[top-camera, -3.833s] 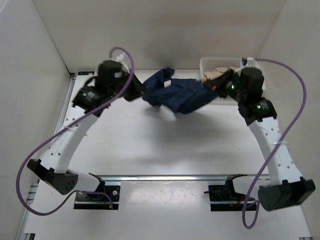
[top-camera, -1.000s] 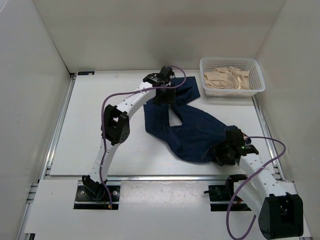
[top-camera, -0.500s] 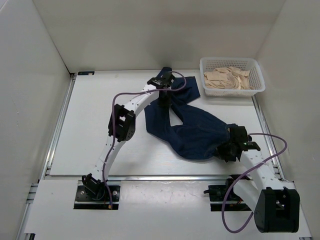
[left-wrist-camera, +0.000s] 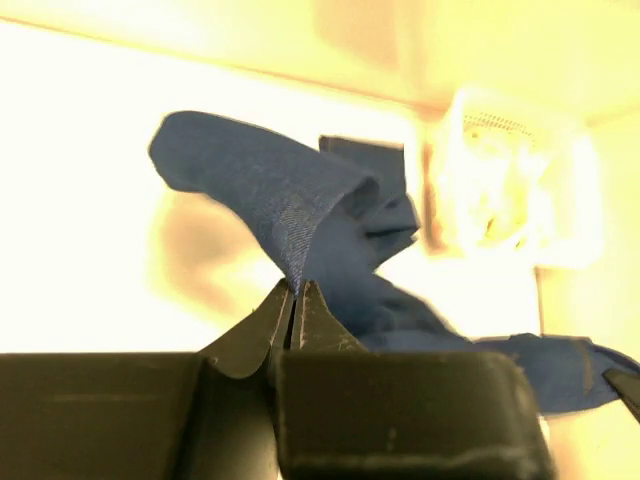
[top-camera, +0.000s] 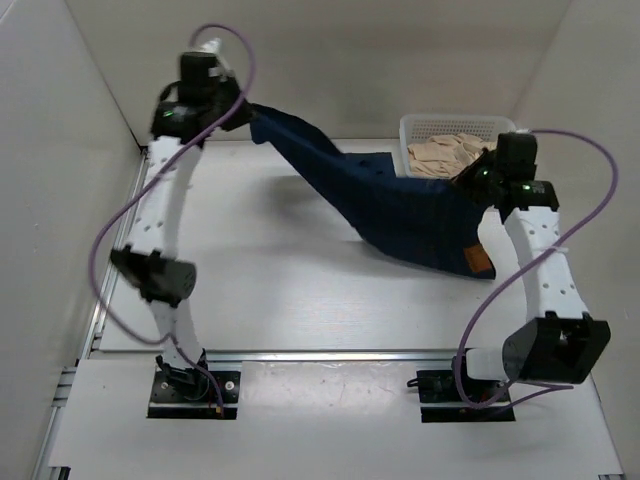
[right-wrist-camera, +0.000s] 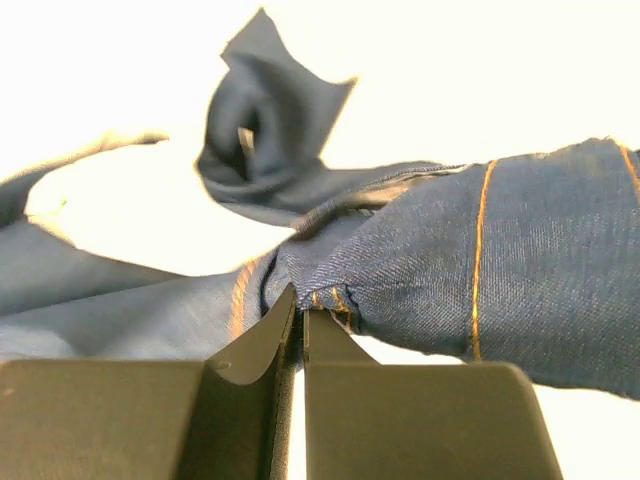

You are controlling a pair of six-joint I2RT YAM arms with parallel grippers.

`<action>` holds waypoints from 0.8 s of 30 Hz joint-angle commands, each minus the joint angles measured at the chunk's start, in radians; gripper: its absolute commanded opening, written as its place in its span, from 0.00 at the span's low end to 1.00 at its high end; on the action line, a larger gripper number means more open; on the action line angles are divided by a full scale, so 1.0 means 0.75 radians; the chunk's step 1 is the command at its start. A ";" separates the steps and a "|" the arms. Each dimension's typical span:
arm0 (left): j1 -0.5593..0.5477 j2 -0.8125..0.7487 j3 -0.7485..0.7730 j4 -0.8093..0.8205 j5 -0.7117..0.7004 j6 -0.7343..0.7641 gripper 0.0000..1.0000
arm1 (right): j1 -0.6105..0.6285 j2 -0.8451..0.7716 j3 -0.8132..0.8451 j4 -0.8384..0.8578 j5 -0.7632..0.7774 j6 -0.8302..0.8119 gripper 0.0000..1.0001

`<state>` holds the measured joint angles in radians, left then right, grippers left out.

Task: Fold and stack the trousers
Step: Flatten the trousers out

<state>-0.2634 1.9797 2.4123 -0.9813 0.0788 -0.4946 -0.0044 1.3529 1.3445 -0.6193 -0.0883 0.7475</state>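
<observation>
The dark navy jeans [top-camera: 390, 205] hang stretched in the air between both arms above the table. My left gripper [top-camera: 248, 112] is raised high at the far left and is shut on a leg end [left-wrist-camera: 262, 185]. My right gripper [top-camera: 470, 183] is raised at the right, in front of the basket, and is shut on the waist end with tan stitching [right-wrist-camera: 480, 265]. The brown waist patch [top-camera: 478, 260] hangs down below the right gripper. The cloth sags in the middle.
A white mesh basket [top-camera: 517, 162] with beige cloth garments [top-camera: 445, 152] stands at the back right, just behind the right gripper. White walls close in the table on three sides. The arm bases sit on rails at the near edge.
Both arms have lifted the jeans off the table. The left gripper went up and to the far left with a leg end; the right gripper went up and back with the waist.
</observation>
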 commanded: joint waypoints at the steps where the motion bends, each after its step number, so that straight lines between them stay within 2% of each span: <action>1: 0.069 -0.401 -0.293 0.065 0.057 -0.056 0.10 | -0.004 -0.118 0.148 -0.125 0.036 -0.156 0.00; 2: 0.083 -0.473 -0.395 0.085 0.044 -0.056 0.10 | -0.004 -0.149 0.136 -0.139 0.054 -0.168 0.00; 3: 0.095 -0.546 -0.621 0.128 0.024 -0.103 0.10 | -0.004 -0.186 0.065 -0.152 0.071 -0.185 0.00; 5: 0.114 -0.771 -0.871 0.159 -0.013 -0.175 0.10 | -0.004 -0.318 -0.051 -0.178 0.136 -0.185 0.00; 6: 0.126 -0.845 -1.136 0.177 -0.029 -0.250 0.10 | -0.004 -0.370 -0.194 -0.178 0.148 -0.185 0.00; 7: 0.126 -0.990 -1.272 0.220 -0.044 -0.277 0.17 | -0.004 -0.471 -0.276 -0.195 0.161 -0.154 0.00; 8: 0.126 -1.054 -1.397 0.243 -0.044 -0.294 0.40 | -0.004 -0.525 -0.362 -0.195 0.161 -0.128 0.00; 9: 0.138 -1.101 -1.497 0.243 -0.044 -0.308 0.56 | -0.004 -0.574 -0.452 -0.195 0.161 -0.091 0.00; 10: 0.138 -1.134 -1.624 0.257 -0.044 -0.308 0.75 | -0.004 -0.652 -0.623 -0.179 0.147 -0.070 0.05; 11: 0.153 -1.154 -1.651 0.257 -0.044 -0.282 0.85 | -0.004 -0.673 -0.686 -0.178 0.146 -0.048 0.10; 12: 0.167 -1.155 -1.652 0.257 -0.044 -0.265 0.89 | -0.004 -0.687 -0.731 -0.201 0.146 -0.007 0.10; 13: 0.191 -1.155 -1.631 0.241 -0.044 -0.233 0.92 | -0.004 -0.699 -0.780 -0.201 0.146 0.007 0.17; 15: 0.210 -1.143 -1.570 0.241 -0.044 -0.198 0.88 | -0.004 -0.699 -0.780 -0.217 0.146 0.036 0.42; 17: 0.224 -1.073 -1.456 0.226 -0.074 -0.151 0.44 | -0.004 -0.699 -0.754 -0.217 0.175 0.048 0.49; 18: 0.224 -1.042 -1.419 0.226 -0.101 -0.150 0.21 | -0.004 -0.699 -0.735 -0.217 0.175 0.048 0.41; 19: 0.224 -1.006 -1.386 0.212 -0.127 -0.130 0.10 | -0.004 -0.685 -0.717 -0.197 0.189 0.032 0.17; 21: 0.224 -0.859 -1.306 0.212 -0.207 -0.077 0.10 | -0.004 -0.655 -0.672 -0.197 0.222 0.020 0.01; 23: 0.210 -0.730 -1.211 0.135 -0.315 0.008 0.10 | -0.004 -0.636 -0.652 -0.197 0.222 -0.011 0.00; 24: 0.198 -0.594 -1.180 0.094 -0.350 0.039 0.15 | -0.004 -0.636 -0.651 -0.197 0.222 -0.011 0.00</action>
<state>-0.1017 1.3754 1.4712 -0.8433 -0.0605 -0.5617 -0.0063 0.8658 0.8085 -0.7971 0.0471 0.7586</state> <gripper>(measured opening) 0.136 0.002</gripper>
